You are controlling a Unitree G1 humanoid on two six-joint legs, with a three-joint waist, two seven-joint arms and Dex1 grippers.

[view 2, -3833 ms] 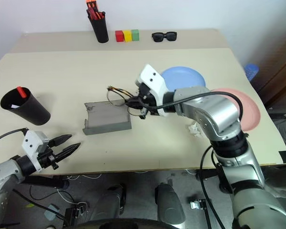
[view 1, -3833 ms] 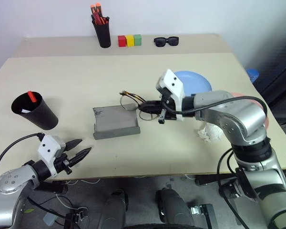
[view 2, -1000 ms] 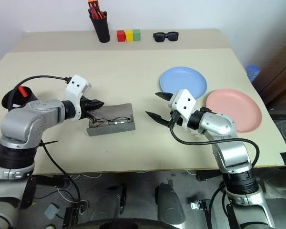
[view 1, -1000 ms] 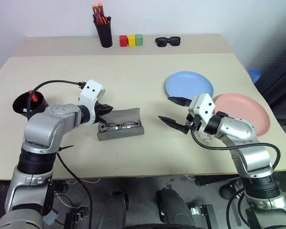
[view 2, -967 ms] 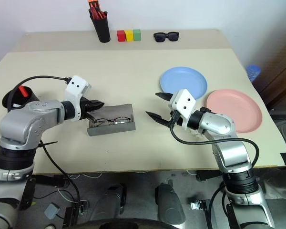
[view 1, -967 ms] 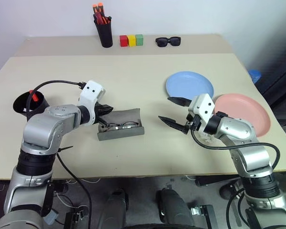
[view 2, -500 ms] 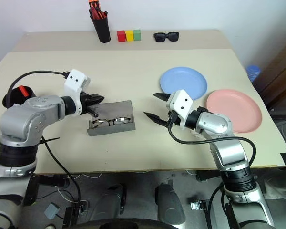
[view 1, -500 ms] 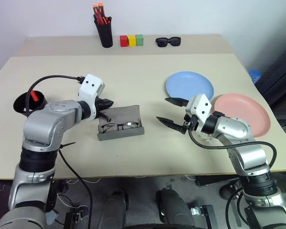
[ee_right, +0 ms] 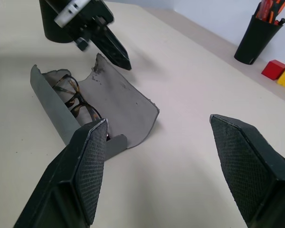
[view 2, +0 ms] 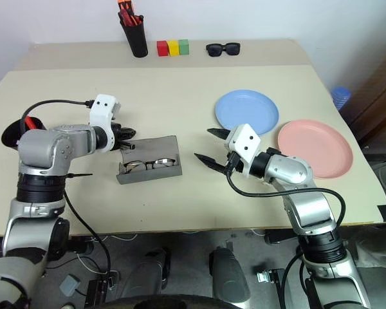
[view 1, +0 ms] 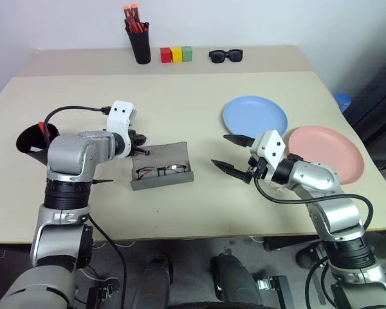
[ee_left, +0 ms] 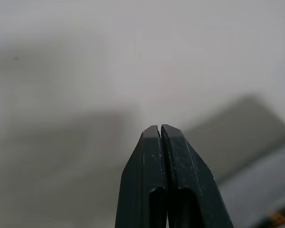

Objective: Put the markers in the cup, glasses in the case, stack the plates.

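Observation:
The grey case (view 1: 162, 172) lies open mid-table with the wire-rimmed glasses (view 1: 159, 171) inside its tray. My left gripper (view 1: 141, 150) is shut and empty, its tip just behind the case's raised lid (ee_right: 118, 111); whether it touches the lid I cannot tell. To the right of the case, my right gripper (view 1: 219, 149) hovers open and empty. The black cup (view 1: 31, 138) stands at the left, partly behind my left arm, and a marker's red end (view 1: 42, 127) pokes out of it. The blue plate (view 1: 255, 116) and the pink plate (view 1: 328, 145) lie side by side at the right.
Along the far edge stand a black pen pot (view 1: 140, 45) of red-capped markers, three coloured blocks (view 1: 174, 54) and black sunglasses (view 1: 224, 56). Bare tabletop lies in front of the case and between the case and the plates.
The glasses, earlier held by my right gripper above the case, now lie in it, and that gripper has drawn back open. My left arm has moved to the case's lid, farther away and to the right.

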